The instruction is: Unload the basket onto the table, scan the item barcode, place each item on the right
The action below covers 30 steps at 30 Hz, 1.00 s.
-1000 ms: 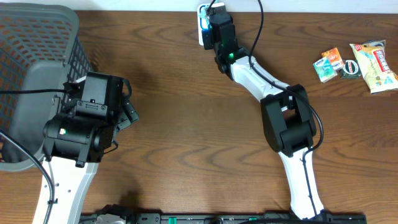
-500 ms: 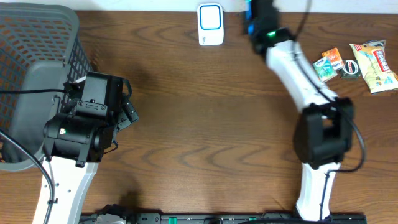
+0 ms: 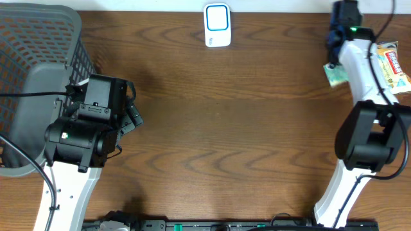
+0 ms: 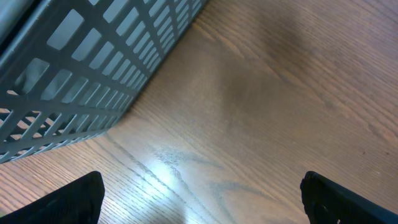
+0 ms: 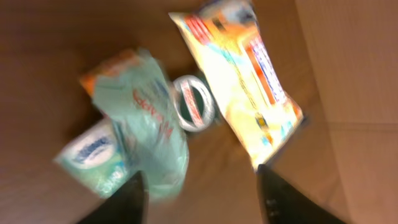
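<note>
**Right claw open over the snack pile, left claw spread wide beside the basket**

Seen from above, the dark wooden bench point(image 3: 212, 128) has a white scanner point(image 3: 218, 24) with a blue-edged face at the top centre of the frame, well apart from everything else. The right arm point(image 3: 359, 70) runs up the right side to the upper right corner, where the snacks lie. A green packet point(image 3: 335, 76) pokes out on the left of the arm and a yellow packet point(image 3: 393, 64) on its right, partly covered by it.

The right wrist view looks down on that pile, and it is blurred. The right claw point(image 5: 202, 199) is open: its two dark fingers point(image 5: 134, 199) show at the bottom edge, well apart, gripping nothing. Beyond them the green packet fills the left half and the yellow packet slants from top centre toward the right. A small round pack point(image 5: 194, 102) sits between the two and touches both. A bit of orange wrapper point(image 5: 102, 71) peeks out at the green packet's upper end. Which of these is the item for scanning I cannot tell.

The left arm point(image 3: 83, 128) sits at the lower left, beside the grey mesh basket point(image 3: 32, 58) in the upper left corner. The left claw point(image 4: 202, 205) is spread wide and empty. Its fingers sit in the two bottom corners of its wrist view, with bare wood between them and the basket's wall across the upper left.
</note>
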Each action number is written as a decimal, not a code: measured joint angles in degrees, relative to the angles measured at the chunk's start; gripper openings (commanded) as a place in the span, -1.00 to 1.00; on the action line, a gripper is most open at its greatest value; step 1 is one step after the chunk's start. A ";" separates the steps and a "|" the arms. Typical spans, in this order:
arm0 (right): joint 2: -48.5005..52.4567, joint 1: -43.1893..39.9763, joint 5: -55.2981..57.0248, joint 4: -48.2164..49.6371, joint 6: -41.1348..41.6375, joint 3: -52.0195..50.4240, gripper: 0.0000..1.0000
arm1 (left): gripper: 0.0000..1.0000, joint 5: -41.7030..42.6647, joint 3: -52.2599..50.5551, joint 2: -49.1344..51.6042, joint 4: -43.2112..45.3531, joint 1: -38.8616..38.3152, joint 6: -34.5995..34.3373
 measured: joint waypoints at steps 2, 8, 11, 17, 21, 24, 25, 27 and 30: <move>0.00 -1.16 0.13 -2.01 -0.15 0.00 0.99 | 1.00 0.00 0.00 0.00 0.00 0.00 0.02; -0.42 -0.37 0.22 -8.11 3.08 0.00 0.99 | 1.00 0.00 0.00 0.00 0.02 0.00 0.00; -1.90 0.63 -0.59 -11.10 6.34 -0.04 0.98 | 1.00 0.00 0.00 0.00 0.00 0.00 0.00; -12.04 4.07 -9.64 -18.23 11.06 -0.28 0.98 | 1.00 0.00 0.00 0.00 0.02 0.00 0.02; -21.07 7.21 -16.96 -21.44 12.31 -0.26 0.99 | 1.00 0.00 0.00 0.00 0.04 0.00 0.00; -26.16 10.10 -19.80 -23.45 12.79 -0.83 0.98 | 1.00 0.00 0.00 0.00 0.00 0.00 0.00; -28.11 11.47 -20.39 -23.78 13.00 -1.57 0.99 | 1.00 0.00 0.00 0.00 -0.02 0.00 0.00; -31.89 14.10 -21.27 -23.61 13.20 -4.07 0.98 | 1.00 0.00 0.00 0.00 0.02 0.00 0.00; -38.97 18.43 -22.29 -22.56 13.27 -10.47 0.99 | 1.00 -0.02 0.00 0.00 -0.04 0.00 0.00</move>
